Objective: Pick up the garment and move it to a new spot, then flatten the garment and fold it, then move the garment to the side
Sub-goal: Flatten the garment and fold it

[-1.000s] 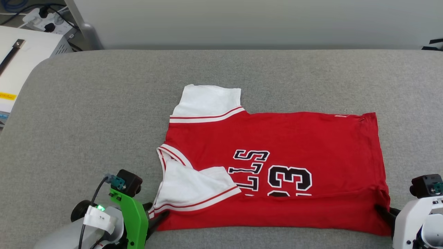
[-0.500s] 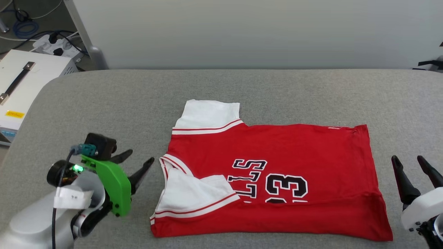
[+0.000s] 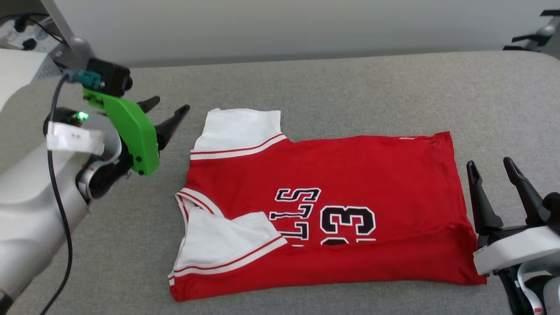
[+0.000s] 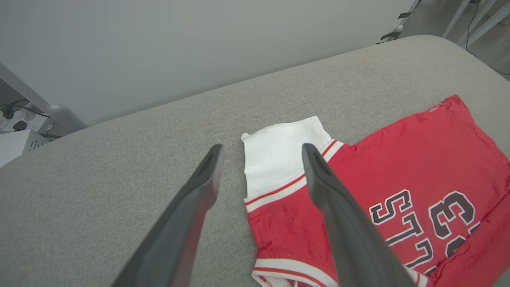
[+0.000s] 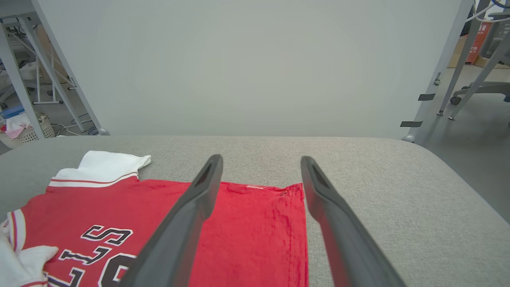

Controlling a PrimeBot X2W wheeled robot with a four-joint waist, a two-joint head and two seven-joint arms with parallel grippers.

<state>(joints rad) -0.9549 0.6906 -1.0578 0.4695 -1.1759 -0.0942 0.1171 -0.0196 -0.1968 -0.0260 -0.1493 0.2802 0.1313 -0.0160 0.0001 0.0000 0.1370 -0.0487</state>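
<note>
Head view, garment (image 3: 323, 175) on grey cushion (image 3: 332, 83), left gripper (image 3: 170, 104) and right gripper (image 3: 489, 162) spread beside it, wall (image 3: 271, 26) behind

One second ago both your grippers were low at the near fold of the red jersey-style T-shirt with white short sleeves (image 3: 350, 175), one at each corner, the right one closed on the cloth. Now your left gripper with two long dark fingers (image 3: 169, 105) is spread wide and has gone away from that corner; the far white sleeve (image 3: 240, 127) lies just to its right. Your right dark-fingered gripper (image 3: 489, 162) has released and opened, and the side hem (image 3: 455, 192) is just on its left. The head camera has shifted too.
</note>
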